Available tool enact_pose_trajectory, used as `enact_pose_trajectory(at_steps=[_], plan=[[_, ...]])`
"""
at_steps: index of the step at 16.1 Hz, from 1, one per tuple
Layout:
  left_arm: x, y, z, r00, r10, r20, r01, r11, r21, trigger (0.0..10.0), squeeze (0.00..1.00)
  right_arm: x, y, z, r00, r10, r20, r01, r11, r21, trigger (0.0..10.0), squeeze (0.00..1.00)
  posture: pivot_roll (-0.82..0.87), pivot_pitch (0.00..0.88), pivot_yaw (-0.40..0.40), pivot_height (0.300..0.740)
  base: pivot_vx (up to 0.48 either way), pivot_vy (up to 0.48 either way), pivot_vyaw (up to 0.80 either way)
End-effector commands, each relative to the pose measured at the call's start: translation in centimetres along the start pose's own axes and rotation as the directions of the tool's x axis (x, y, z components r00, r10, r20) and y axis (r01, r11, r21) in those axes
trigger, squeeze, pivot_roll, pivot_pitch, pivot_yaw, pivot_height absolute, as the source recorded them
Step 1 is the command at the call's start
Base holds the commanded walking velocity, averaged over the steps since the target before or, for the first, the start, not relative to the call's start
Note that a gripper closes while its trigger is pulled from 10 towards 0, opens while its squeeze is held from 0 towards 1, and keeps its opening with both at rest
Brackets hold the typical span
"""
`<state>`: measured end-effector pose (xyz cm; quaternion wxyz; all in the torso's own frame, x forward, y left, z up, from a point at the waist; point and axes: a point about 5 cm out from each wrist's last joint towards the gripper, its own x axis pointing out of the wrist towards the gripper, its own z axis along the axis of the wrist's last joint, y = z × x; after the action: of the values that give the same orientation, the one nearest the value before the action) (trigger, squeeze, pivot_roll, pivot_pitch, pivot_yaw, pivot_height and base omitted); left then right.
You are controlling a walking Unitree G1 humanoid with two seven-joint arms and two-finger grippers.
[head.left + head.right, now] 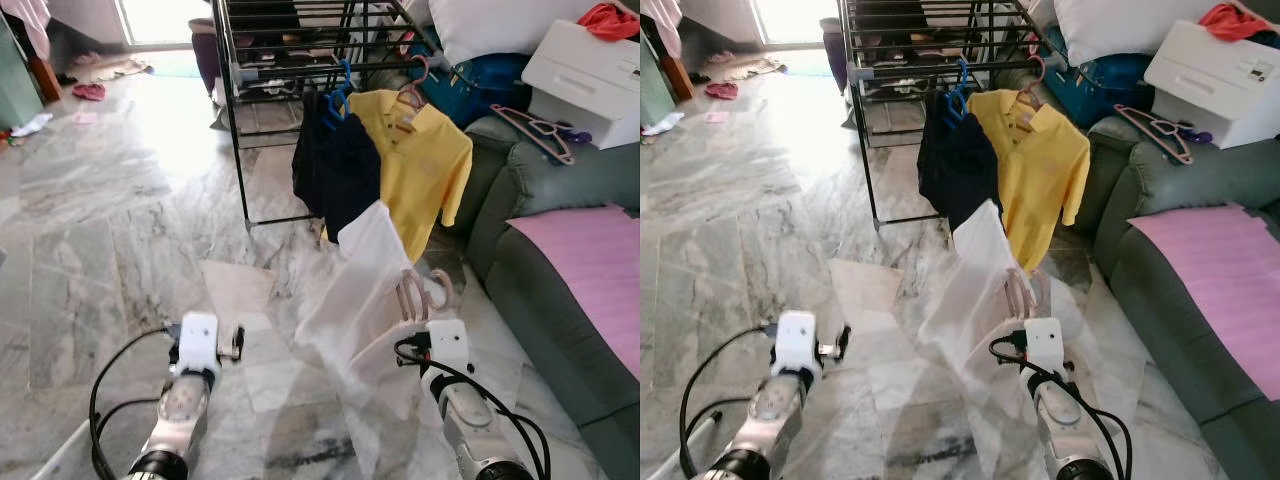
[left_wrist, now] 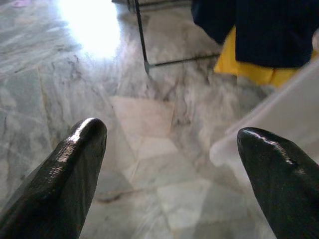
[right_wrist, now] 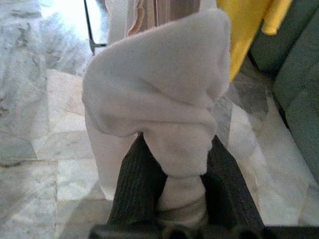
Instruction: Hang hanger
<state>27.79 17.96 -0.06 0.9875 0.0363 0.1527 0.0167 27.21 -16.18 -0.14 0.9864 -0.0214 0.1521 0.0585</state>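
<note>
Evidently no writing — right pincer [image 3: 182, 199] grips white garment [image 3: 164, 114].

Rack [image 1: 290, 60] stands ahead of me on the floor [image 1: 110, 220]; two shirts [image 1: 385, 165] hang from it side by side. Sofa [image 1: 560, 260] runs along the right, a loose hanger [image 1: 535, 128] on its arm, a box [image 1: 590, 65] behind that. Right tool [image 3: 182, 199] holds a garment on a hanger [image 1: 375, 300] before the hung shirts. Left tool [image 2: 169, 169] sits left of that garment, over floor.
</note>
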Motion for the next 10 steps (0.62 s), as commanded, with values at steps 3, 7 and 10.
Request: enact_pose_trajectory(at_steps=[3, 7, 10], plan=[[0.6, -0.6, 1.6, 0.997, -0.016, 0.070, 0.019, 0.999, -0.029, 10.0, 0.00, 0.2, 0.2, 1.9, 0.995, 0.054, 0.086, -0.052, 0.998, -0.029, 0.5, 0.00, -0.06, 0.033, -0.037, 0.740, 0.341, 0.000, 0.00], [0.8, -0.7, 2.1, 0.997, -0.025, 0.079, 0.027, 0.999, -0.030, 10.0, 0.00, 0.3, 0.4, 3.3, 0.988, 0.061, 0.143, -0.059, 0.998, -0.020, 10.0, 0.00, -0.07, 0.038, -0.033, 0.740, 0.356, 0.000, 0.00], [0.8, -0.6, 2.1, 0.997, -0.018, 0.079, 0.021, 0.999, -0.033, 10.0, 0.00, 0.1, 0.6, 3.4, 0.986, 0.081, 0.145, -0.079, 0.997, -0.018, 10.0, 0.00, -0.07, 0.042, -0.031, 0.740, 0.381, 0.000, 0.00]])
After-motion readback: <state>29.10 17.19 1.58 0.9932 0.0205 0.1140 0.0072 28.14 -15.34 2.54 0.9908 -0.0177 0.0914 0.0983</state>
